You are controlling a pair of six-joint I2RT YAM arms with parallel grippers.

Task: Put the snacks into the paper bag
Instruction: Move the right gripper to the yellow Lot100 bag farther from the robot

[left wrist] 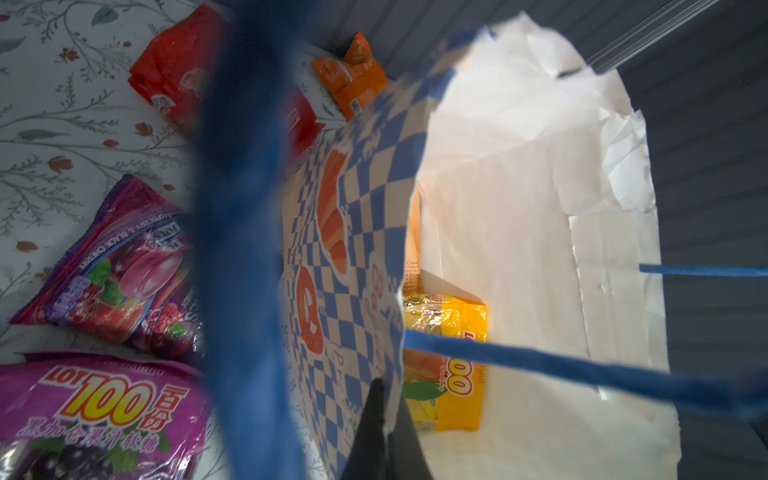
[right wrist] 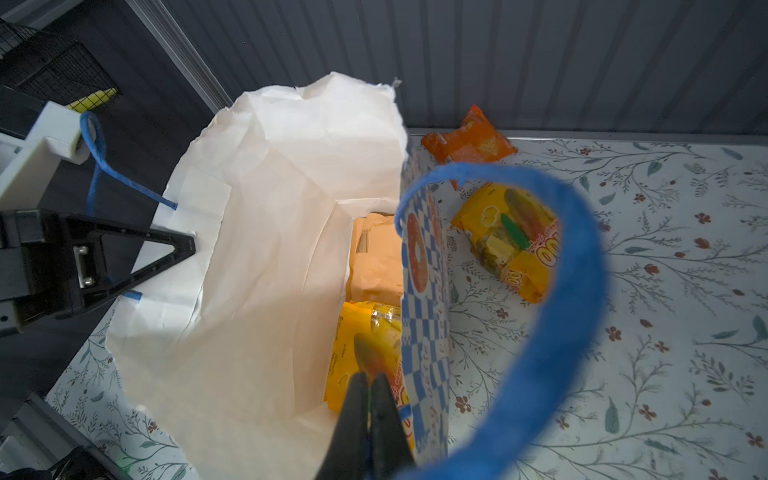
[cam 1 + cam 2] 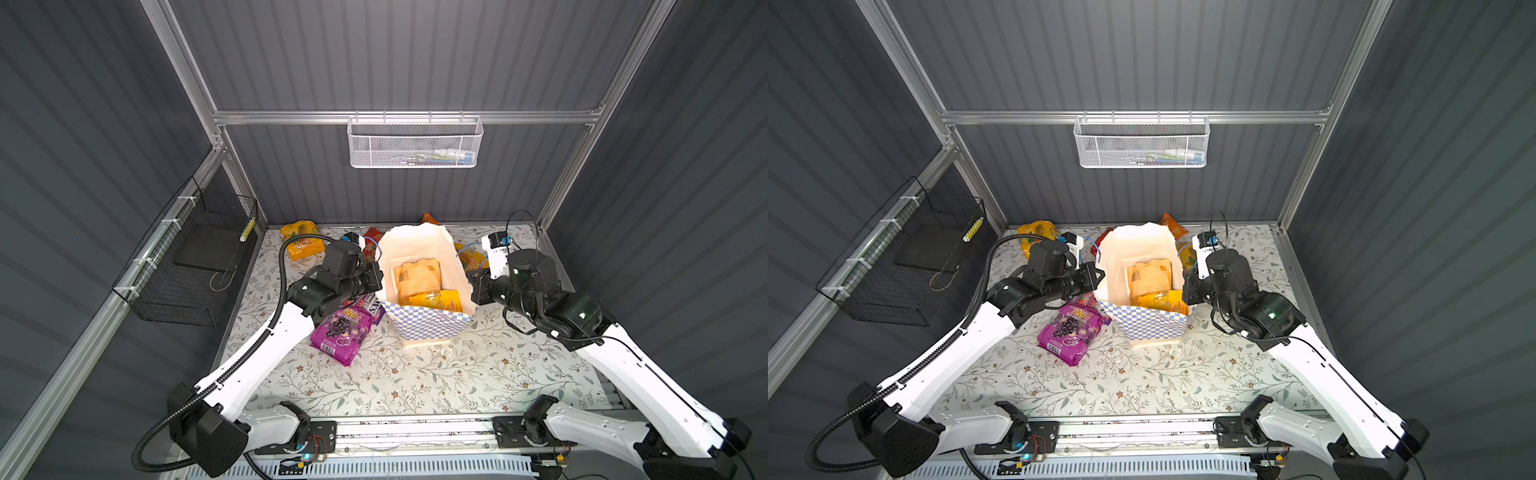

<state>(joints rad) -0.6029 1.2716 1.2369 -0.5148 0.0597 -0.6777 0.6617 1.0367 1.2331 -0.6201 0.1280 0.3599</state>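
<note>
The left pincer is clenched on the paper bag rim; the right pincer is clenched at the opposite rim, hold unclear. The bag stands on the table, snacks inside; I'd spread its mouth gently, evenly

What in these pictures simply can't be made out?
- Contents of the white mesh basket: too small and blurred behind the mesh, in both top views.
- Red packet: crossed by the blurred blue cord handle in the left wrist view.
- Whether the right pincer actually nips the paper bag rim: its own tips cover it, right wrist view.
- FOX'S packet: mostly under the left arm, in both top views.
</note>
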